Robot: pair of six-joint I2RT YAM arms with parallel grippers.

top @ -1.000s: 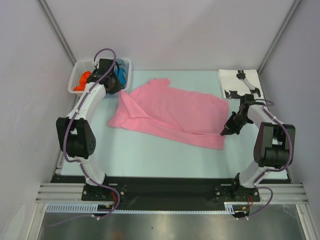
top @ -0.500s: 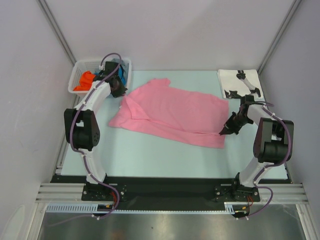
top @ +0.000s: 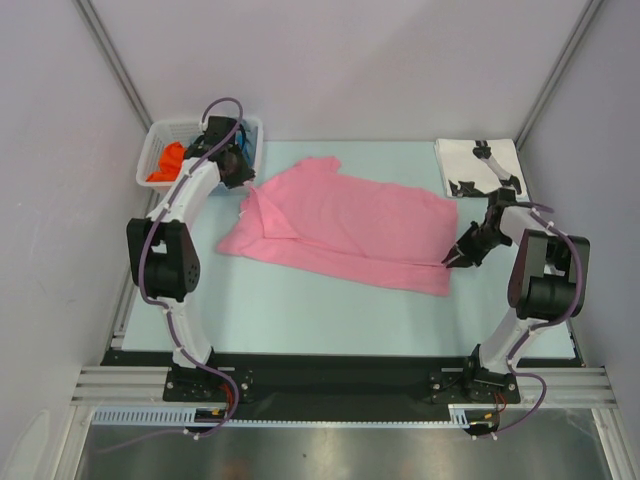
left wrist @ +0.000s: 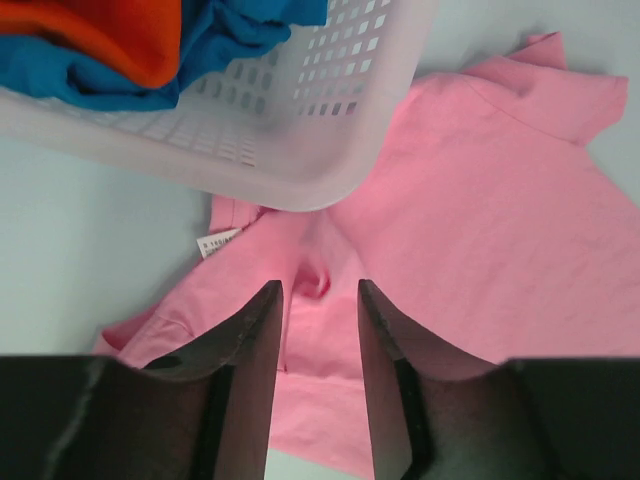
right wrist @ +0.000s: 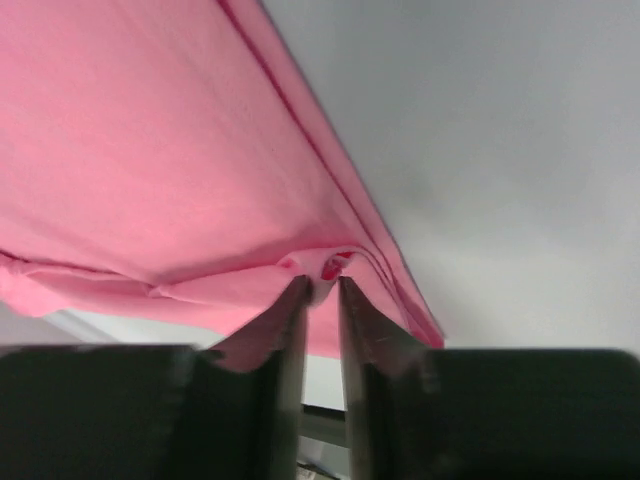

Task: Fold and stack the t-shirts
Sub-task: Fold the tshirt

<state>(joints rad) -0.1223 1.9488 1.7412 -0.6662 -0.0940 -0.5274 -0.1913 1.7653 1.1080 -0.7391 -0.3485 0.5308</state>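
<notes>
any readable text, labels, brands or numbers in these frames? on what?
Nothing can be quoted.
On the pink t-shirt, a white tag: tiny dark print, too small to read.
On the white t-shirt, black print: shapes only, no letters discernible.

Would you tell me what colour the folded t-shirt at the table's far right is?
The folded cloth t-shirt is white with black print; see the top external view.

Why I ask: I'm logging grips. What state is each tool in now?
Left tool: open, pink shirt below it.
Right tool: barely parted, shirt hem bunched at its tips; whether it grips cannot be told.
</notes>
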